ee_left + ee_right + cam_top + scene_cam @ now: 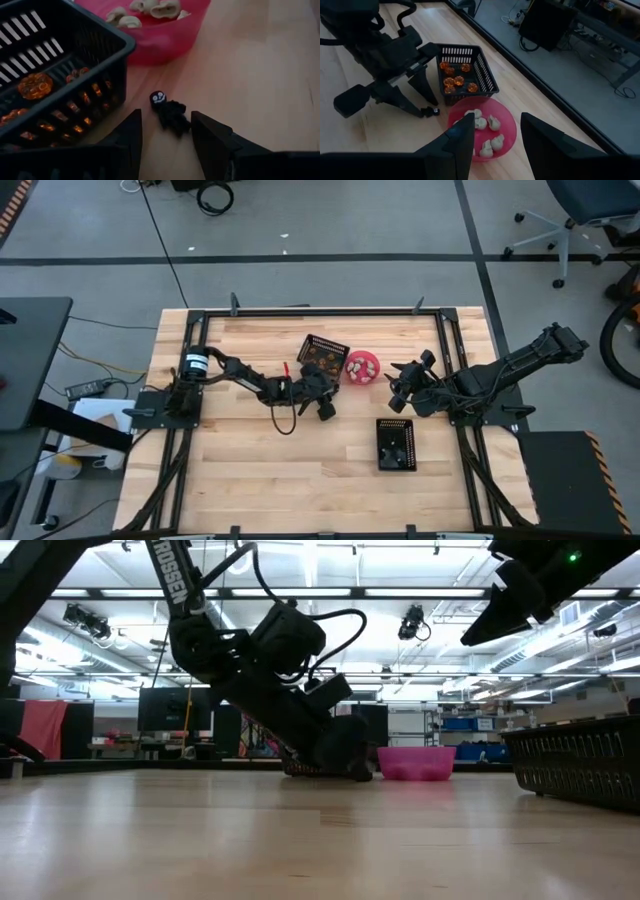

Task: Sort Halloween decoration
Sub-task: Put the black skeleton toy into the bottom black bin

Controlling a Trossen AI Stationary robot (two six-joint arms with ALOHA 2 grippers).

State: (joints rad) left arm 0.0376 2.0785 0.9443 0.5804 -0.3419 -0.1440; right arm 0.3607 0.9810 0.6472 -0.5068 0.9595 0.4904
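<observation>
Straddling a small black trinket (pixel 170 114), the left pincer (pixel 165 137) sits low on the worktop (pixel 250 470) with its two fingers apart, one on each side of the figure and, as far as the left wrist view shows, not yet pressing it. That placement reads as the setup for a pick: the piece lies alone on the bare wood, just beside the corner of the basket of orange pieces (pixel 55 75) and near the pink bowl (pixel 160 37), so it belongs to neither and probably has to go to the other black basket (pixel 396 445), well apart toward the near edge, which seems to hold dark items. The sorting looks far along, since each kind already sits in its own container: orange roundish trinkets (pixel 455 80) in the mesh basket, pale whitish ones (pixel 487 132) in the bowl.

The black trinket is tiny, with a rounded head bearing a pale face mark and a lumpy dark body trailing behind it; it lies flat, head pointing toward the bowl. Its low, irregular shape may make it slip when the fingers close.

The right pincer (pixel 495 140) hangs above the worktop beside the bowl, its fingers apart and holding nothing, apparently waiting
</observation>
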